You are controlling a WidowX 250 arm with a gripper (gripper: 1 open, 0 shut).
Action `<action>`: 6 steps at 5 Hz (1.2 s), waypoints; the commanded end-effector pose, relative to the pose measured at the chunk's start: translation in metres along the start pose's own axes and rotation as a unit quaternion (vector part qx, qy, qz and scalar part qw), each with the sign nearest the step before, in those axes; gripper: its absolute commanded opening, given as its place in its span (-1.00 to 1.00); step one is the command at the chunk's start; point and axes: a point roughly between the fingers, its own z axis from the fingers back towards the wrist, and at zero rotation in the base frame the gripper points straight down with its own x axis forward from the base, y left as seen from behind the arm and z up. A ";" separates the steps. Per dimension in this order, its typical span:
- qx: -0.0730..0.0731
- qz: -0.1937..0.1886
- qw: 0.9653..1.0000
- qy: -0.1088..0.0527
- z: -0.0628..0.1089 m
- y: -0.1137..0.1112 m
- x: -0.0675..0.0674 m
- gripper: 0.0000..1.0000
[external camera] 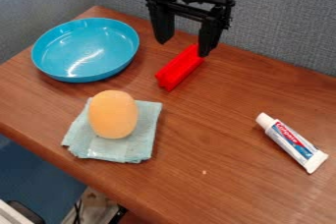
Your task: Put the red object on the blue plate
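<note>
Red object (180, 68): plain bright red, no markings. Blue plate (85, 50): glossy cyan-blue, pale highlights on the rim. Egg-shaped object (113, 114): orange. Folded cloth (141, 140) under it: pale teal. Toothpaste tube (290, 140): white, blue and red print, white ends. My gripper (186, 41): black throughout. Table (223, 95): reddish-brown wood grain.

We see an all-black end effector (187, 35) with two long, slim fingers (161, 24) beneath a blocky black body.
</note>
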 end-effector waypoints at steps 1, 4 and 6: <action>0.000 0.001 1.000 0.010 -0.008 0.002 0.002 1.00; 0.026 0.003 1.000 0.015 -0.039 0.030 0.047 1.00; 0.034 0.008 0.999 0.025 -0.059 0.048 0.064 1.00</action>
